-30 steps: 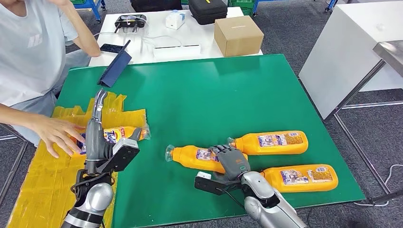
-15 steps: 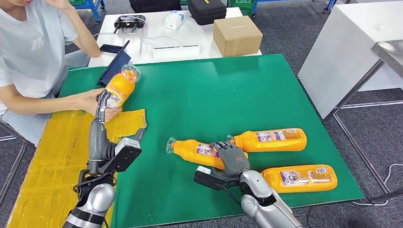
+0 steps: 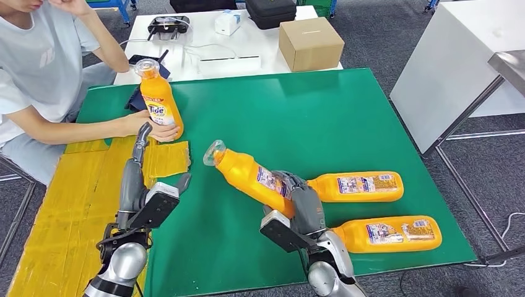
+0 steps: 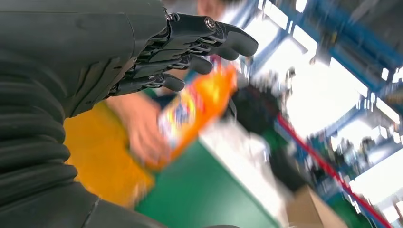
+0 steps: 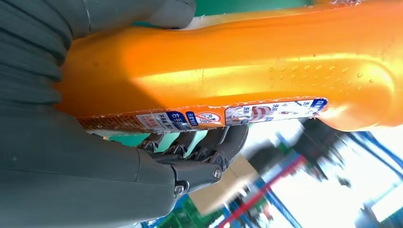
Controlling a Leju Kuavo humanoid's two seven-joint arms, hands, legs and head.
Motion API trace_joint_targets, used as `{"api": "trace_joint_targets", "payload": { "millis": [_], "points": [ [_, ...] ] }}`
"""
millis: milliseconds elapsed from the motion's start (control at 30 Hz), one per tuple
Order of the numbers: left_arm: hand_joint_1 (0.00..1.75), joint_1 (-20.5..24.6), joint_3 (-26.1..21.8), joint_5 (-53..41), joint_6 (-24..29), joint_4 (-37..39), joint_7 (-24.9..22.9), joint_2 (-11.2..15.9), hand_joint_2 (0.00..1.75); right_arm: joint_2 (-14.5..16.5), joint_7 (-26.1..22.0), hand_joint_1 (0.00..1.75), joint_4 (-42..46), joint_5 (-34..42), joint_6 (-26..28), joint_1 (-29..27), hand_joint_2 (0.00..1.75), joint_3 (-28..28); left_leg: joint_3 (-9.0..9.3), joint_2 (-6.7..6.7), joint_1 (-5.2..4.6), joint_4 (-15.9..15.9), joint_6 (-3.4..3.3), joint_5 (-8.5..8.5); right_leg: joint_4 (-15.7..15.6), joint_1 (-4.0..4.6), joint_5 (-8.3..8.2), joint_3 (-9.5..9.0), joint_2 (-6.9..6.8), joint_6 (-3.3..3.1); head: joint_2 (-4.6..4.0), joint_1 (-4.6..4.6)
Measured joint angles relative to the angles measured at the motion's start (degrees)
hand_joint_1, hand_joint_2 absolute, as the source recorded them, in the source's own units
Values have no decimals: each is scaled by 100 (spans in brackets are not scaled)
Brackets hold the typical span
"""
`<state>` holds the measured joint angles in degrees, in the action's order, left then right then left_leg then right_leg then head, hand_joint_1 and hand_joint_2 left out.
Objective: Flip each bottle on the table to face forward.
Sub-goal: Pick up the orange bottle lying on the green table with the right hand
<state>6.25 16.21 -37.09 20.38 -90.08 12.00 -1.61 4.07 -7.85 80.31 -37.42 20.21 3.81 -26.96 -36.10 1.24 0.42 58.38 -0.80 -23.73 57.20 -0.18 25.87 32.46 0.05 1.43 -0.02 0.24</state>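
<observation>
The right hand point(image 3: 301, 201) grips the lower body of an orange bottle point(image 3: 247, 175), fingers wrapped around it near the label; the bottle is lifted off the green table point(image 3: 297, 117), tilted with its clear cap pointing up and to the far left. In the right wrist view the thumb sits on one side of the orange body and the fingers point(image 5: 209, 149) curl round the other, just under the label strip.

Two more orange bottles lie on their sides at the near right of the table: one point(image 3: 356, 186) just right of the right hand, the other point(image 3: 390, 232) nearer the table's near edge.

The left hand point(image 3: 137, 162) is raised over the yellow mat point(image 3: 74, 204) at the near left, fingers apart and holding nothing. Just beyond its fingertips a person's hand point(image 3: 158, 129) holds a fourth bottle point(image 3: 158, 102) upright on the table, its label showing.
</observation>
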Motion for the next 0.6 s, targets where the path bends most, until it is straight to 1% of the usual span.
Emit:
{"api": "trace_joint_targets", "payload": {
  "millis": [100, 233, 367, 500, 600],
  "points": [
    [0, -3, 16, 682, -574, 5, 68, 10, 175, 122, -475, 175, 282, 356, 287, -122, 175, 130, -11, -1, 0, 0, 0, 0, 0, 0, 0, 12, 0, 0, 0, 1],
    [0, -2, 39, 1066, -917, 15, 102, 29, 175, 215, -704, 175, 508, 536, 422, -216, 175, 220, -13, -1, -1, 0, 0, 0, 0, -2, 0, 14, 0, 0, 0, 1],
    [0, 9, 63, 1985, -1745, 79, 135, 110, 175, 271, -1059, 175, 617, 891, 644, -248, 175, 249, -14, -1, -1, 0, 0, 0, 0, -2, 0, 15, 0, 0, 0, 1],
    [0, 17, 112, 2690, -2325, 172, 227, 179, 175, 287, -1185, 175, 657, 1048, 736, -247, 175, 250, -14, -2, -1, 0, 0, 0, 0, -2, 0, 16, 0, 0, 0, 1],
    [0, 22, 133, 2895, -2497, 211, 255, 217, 175, 291, -1200, 175, 657, 1080, 746, -246, 175, 250, -15, -1, -1, 0, 0, 0, 0, -1, 0, 16, 0, 0, 0, 1]
  ]
}}
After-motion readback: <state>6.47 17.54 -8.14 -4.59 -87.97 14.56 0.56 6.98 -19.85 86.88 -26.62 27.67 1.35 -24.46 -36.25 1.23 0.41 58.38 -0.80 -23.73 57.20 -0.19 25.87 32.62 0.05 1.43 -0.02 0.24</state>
